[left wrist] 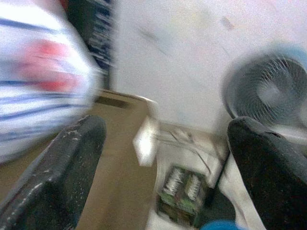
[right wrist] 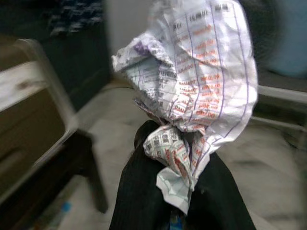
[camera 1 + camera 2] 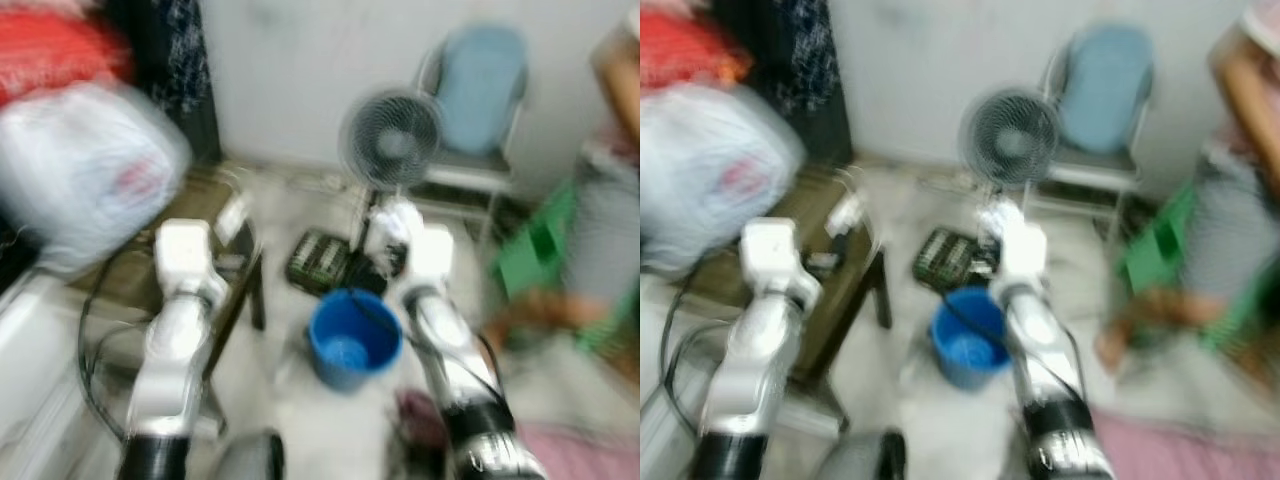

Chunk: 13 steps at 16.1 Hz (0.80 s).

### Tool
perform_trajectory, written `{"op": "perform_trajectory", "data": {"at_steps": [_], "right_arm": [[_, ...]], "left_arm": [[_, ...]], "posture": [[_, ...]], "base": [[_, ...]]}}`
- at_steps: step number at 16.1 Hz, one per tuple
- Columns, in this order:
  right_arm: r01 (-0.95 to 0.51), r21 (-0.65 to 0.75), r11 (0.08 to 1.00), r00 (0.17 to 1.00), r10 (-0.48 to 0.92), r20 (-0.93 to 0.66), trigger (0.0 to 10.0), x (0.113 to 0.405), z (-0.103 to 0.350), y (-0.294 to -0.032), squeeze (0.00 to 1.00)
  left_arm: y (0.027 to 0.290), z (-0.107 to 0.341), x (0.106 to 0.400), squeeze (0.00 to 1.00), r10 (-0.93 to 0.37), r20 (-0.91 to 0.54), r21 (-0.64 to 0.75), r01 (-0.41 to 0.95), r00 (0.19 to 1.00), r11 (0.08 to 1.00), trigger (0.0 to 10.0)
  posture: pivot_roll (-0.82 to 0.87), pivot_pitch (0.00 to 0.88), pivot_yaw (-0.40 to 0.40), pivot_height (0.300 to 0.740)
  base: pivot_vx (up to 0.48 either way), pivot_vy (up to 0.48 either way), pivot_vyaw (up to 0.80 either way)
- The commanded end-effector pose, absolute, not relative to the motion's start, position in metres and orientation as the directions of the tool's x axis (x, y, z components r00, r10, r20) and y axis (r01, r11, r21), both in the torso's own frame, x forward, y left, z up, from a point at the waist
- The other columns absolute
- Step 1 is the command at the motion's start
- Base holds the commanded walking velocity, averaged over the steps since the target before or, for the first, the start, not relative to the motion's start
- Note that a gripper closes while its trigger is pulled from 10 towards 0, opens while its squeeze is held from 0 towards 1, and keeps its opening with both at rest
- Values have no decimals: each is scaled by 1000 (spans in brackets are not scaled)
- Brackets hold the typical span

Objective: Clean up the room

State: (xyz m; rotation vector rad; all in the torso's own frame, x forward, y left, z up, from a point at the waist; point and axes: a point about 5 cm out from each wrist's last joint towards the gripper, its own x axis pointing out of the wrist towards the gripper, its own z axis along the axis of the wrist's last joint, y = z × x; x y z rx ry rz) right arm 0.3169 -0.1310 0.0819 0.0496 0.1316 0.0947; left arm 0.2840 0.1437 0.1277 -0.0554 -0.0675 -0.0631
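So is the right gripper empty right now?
No, the right gripper is shut on a crumpled printed paper, pinched between its two black fingers.

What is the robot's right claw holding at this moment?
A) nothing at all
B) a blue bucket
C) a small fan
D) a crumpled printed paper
D: the right wrist view shows the right claw pinched shut on a crumpled printed paper; the blue bucket and the fan both stand on the floor, apart from it.
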Motion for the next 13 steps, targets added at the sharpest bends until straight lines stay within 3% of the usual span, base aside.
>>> {"op": "perform_trajectory", "data": {"at_steps": [1, 13], "right_arm": [[-114, 74, 991, 983, 124, -134, 10000, 316, 80, -121, 0], [-124, 84, 989, 981, 135, -141, 10000, 316, 78, -120, 0]], "left_arm": [[152, 111, 279, 0, -39, -6, -52, 39, 999, 998, 10000], [147, 114, 277, 0, -124, 26, -61, 125, 992, 990, 10000]], "posture": [[19, 0, -26, 740], [15, 0, -27, 740]], "base": [[0, 0, 0], [0, 0, 0]]}}
